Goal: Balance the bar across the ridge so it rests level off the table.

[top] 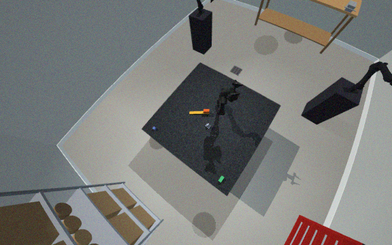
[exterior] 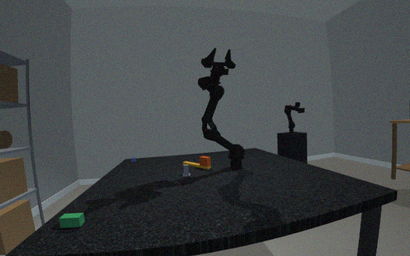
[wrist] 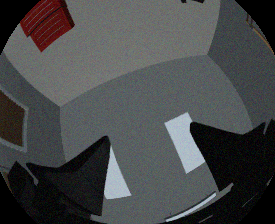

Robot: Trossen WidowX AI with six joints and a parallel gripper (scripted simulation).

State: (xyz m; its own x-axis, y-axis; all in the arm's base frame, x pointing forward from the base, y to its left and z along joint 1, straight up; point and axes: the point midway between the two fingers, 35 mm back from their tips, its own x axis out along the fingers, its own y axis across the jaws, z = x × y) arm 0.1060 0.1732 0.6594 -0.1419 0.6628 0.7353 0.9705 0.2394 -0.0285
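Observation:
The yellow bar (top: 196,112) (exterior: 193,164) lies on the dark table, with an orange block (top: 206,110) (exterior: 205,161) on one end. The small pale grey ridge (top: 207,126) (exterior: 186,171) stands apart from the bar. In the exterior view its top overlaps the bar's left end only by line of sight. My gripper (exterior: 222,50) (wrist: 151,134) is wide open and empty, pointing up high above the table. The wrist view shows only walls, ceiling and furniture beyond the fingers, no bar or ridge.
A green block (top: 221,179) (exterior: 72,220) lies near one table corner and a small blue object (top: 154,128) (exterior: 133,160) near another. Other arms stand on dark pedestals (top: 201,34) (exterior: 292,147) off the table. Shelving and a wooden bench stand farther away.

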